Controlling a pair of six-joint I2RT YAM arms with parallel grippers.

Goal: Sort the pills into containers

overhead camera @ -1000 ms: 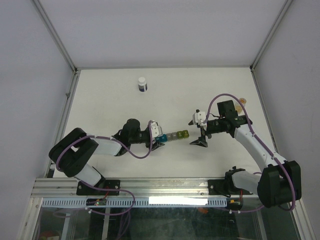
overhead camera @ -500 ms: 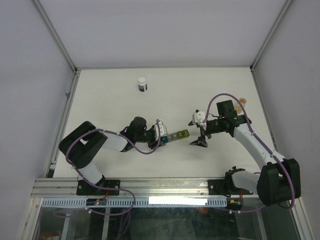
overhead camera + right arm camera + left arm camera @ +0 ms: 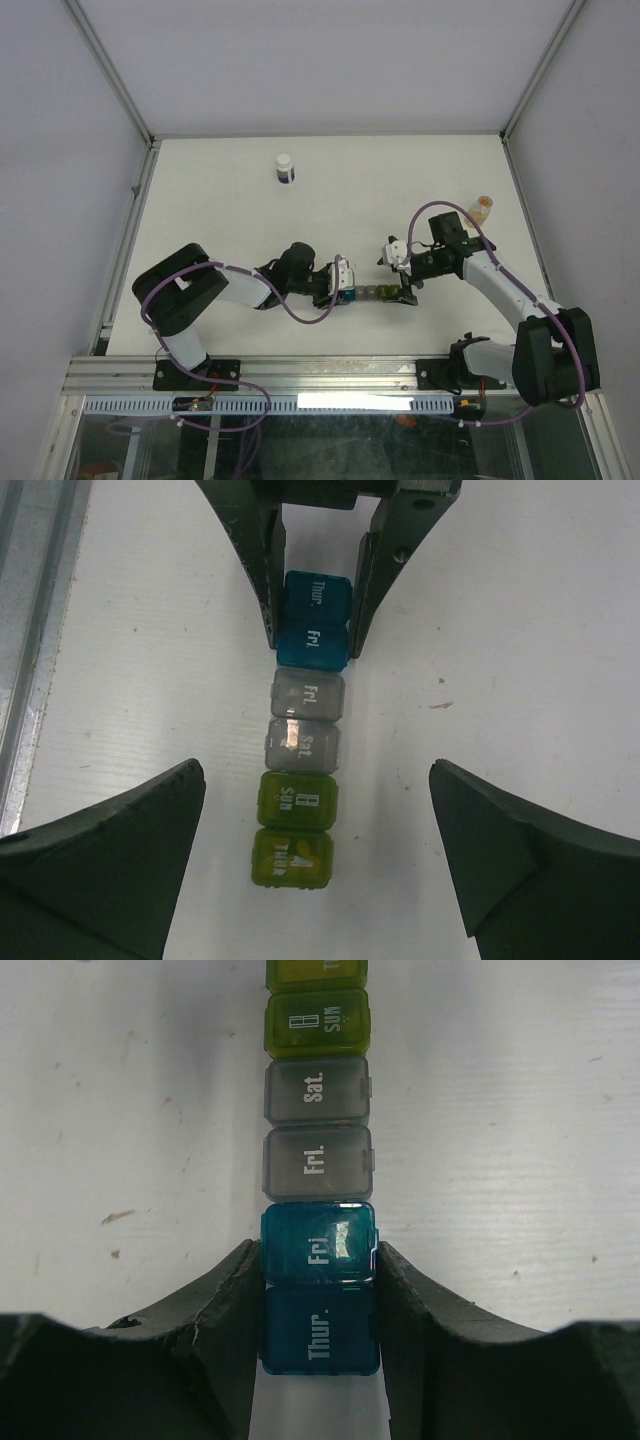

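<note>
**A:** How far along is the sorting?

**B:** Barely begun, I'd judge. The strip of containers (image 3: 372,293) lies in the near half of the table (image 3: 220,200), between the two arms. Every lid on it looks shut, and no pills show on it or loose around it.

**A:** And the grippers?

**B:** The left gripper (image 3: 318,1255) is clamped on the blue end of the strip, one finger on each side of the two blue boxes. The right gripper (image 3: 315,770) hangs over the green end with its fingers spread wide, touching nothing I can see.

**A:** So what's left?

**B:** Nearly all of it: a lid has to come open, and pills have to come out and go in. They are presumably in the white-capped bottle (image 3: 286,168) at the back or the small amber bottle (image 3: 483,205) near the right edge. Both stand well apart from the strip.

**A:** What do the wrist cameras add?

**B:** The top view gives the layout and the bottles, but the strip there is only a row of coloured specks. The left wrist view shows the pinch itself and the day names on the lids. The right wrist view shows the whole strip — two blue boxes, two grey, two green — with the left fingers at its far end. Neither wrist view shows a bottle.
</note>
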